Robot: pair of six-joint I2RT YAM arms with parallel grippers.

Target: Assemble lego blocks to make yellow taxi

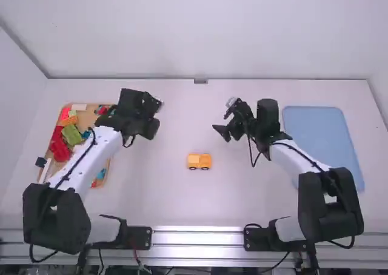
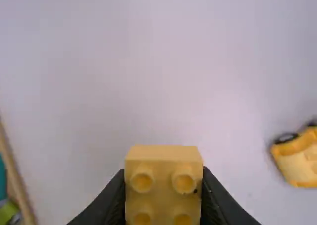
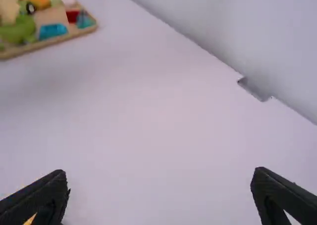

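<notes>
A: Left wrist view?

B: Our left gripper (image 2: 164, 197) pinches a yellow plastic studded block (image 2: 163, 175).

A: High view?

B: Our boxy yellow-orange plastic toy car (image 1: 199, 161) lies rightward and baseward of it, long axis side to side; our right gripper (image 1: 221, 133) is nearer.

A: Right wrist view?

B: Spread wide, we grip nothing.

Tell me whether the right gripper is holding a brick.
No, the right gripper stands open, its two fingers wide apart with nothing between them.
</notes>
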